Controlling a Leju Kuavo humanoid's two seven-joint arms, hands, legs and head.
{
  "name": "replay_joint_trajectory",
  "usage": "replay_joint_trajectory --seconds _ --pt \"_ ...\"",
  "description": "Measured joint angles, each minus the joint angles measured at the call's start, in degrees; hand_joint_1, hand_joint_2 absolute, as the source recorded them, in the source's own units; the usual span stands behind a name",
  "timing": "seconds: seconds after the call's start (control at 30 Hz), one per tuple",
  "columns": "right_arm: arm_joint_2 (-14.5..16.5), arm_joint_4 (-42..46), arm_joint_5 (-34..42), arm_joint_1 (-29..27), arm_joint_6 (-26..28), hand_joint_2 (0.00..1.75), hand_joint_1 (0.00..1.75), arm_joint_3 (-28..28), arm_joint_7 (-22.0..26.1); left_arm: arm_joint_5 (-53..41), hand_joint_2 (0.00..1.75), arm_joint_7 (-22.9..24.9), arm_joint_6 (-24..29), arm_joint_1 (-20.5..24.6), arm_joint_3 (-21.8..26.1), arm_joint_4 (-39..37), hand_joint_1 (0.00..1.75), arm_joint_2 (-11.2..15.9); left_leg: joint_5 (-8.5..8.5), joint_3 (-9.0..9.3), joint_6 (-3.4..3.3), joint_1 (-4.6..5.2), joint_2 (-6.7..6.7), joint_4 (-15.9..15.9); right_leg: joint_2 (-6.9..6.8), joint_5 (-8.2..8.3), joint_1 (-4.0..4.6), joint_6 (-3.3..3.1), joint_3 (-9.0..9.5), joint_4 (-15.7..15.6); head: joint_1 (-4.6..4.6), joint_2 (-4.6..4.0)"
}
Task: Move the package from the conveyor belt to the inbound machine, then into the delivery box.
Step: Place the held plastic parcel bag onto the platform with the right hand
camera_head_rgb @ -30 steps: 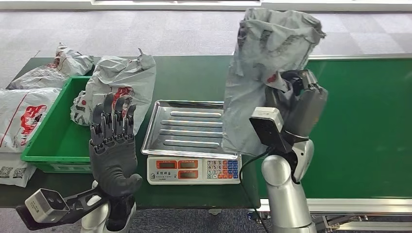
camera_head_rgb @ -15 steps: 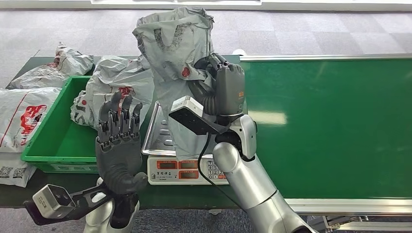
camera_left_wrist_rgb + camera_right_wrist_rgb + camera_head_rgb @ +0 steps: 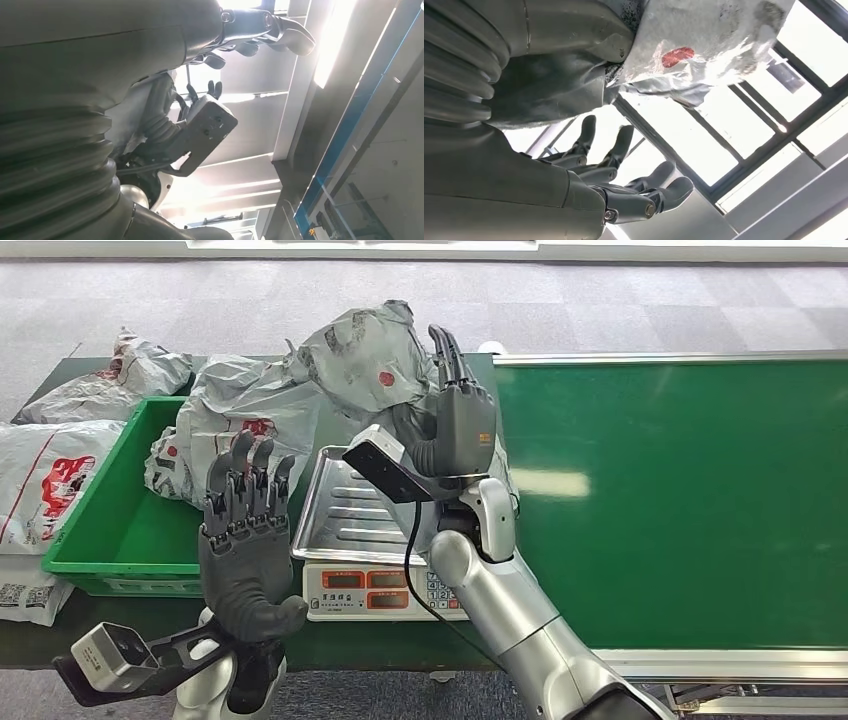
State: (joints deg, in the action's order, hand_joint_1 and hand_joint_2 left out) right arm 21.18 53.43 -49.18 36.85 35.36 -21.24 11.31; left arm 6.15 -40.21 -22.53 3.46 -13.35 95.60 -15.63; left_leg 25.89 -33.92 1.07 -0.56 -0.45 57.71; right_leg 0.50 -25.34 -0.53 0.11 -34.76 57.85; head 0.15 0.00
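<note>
The grey plastic package (image 3: 362,358) with a red mark slumps over the far edge of the scale's steel tray (image 3: 345,512) and leans on another grey bag (image 3: 240,405) in the green bin (image 3: 110,525). My right hand (image 3: 458,420) stands upright beside it, over the tray, fingers straight and spread. In the right wrist view the package (image 3: 704,45) lies against the thumb side while the fingers (image 3: 634,192) stay apart from it. My left hand (image 3: 245,530) is raised in front of the bin, fingers up and apart, holding nothing.
The scale (image 3: 385,590) with its keypad sits at the table's front edge. The green conveyor belt (image 3: 690,490) runs off to the right. Several more grey and white bags (image 3: 55,475) lie left of the bin.
My right arm swung left from over the belt to over the tray with the package. The fingers have straightened, and the package has sagged down and left onto the bag in the bin.
</note>
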Motion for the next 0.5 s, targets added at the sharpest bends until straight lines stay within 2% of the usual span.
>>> replay_joint_trajectory --seconds 0.13,0.27,0.37,0.5 --pt "0.0 -1.1 0.0 0.3 0.0 1.75 0.00 0.0 0.0 0.0 1.75 0.0 0.0 0.0 0.0 0.0 0.00 0.0 0.00 -0.01 0.00 0.00 0.00 0.0 0.00 0.00 0.00 0.00 0.00 0.0 -0.01 0.00" --pt "0.0 -1.8 -0.1 0.5 -0.1 0.00 0.00 0.0 -0.2 0.0 1.75 0.0 0.0 0.0 0.0 0.0 0.00 0.0 0.00 0.00 0.00 0.00 0.00 0.0 0.00 0.00 0.00 0.00 -0.01 0.0 0.00 0.00" --pt "0.0 -2.4 -0.6 0.6 -1.1 0.00 0.00 0.0 -0.8 0.0 1.75 0.0 0.0 0.0 0.0 0.0 0.00 0.0 0.00 0.00 0.00 0.00 0.01 0.0 0.00 0.00 0.00 0.00 -0.01 0.0 -0.01 0.00" --pt "0.0 -3.9 -1.7 1.0 -5.1 0.00 0.00 0.0 -3.2 -0.6 1.75 0.0 0.0 0.1 0.0 0.1 0.00 0.0 0.00 0.00 0.00 0.00 0.01 0.0 0.00 0.00 0.00 0.00 -0.02 0.0 0.00 0.00"
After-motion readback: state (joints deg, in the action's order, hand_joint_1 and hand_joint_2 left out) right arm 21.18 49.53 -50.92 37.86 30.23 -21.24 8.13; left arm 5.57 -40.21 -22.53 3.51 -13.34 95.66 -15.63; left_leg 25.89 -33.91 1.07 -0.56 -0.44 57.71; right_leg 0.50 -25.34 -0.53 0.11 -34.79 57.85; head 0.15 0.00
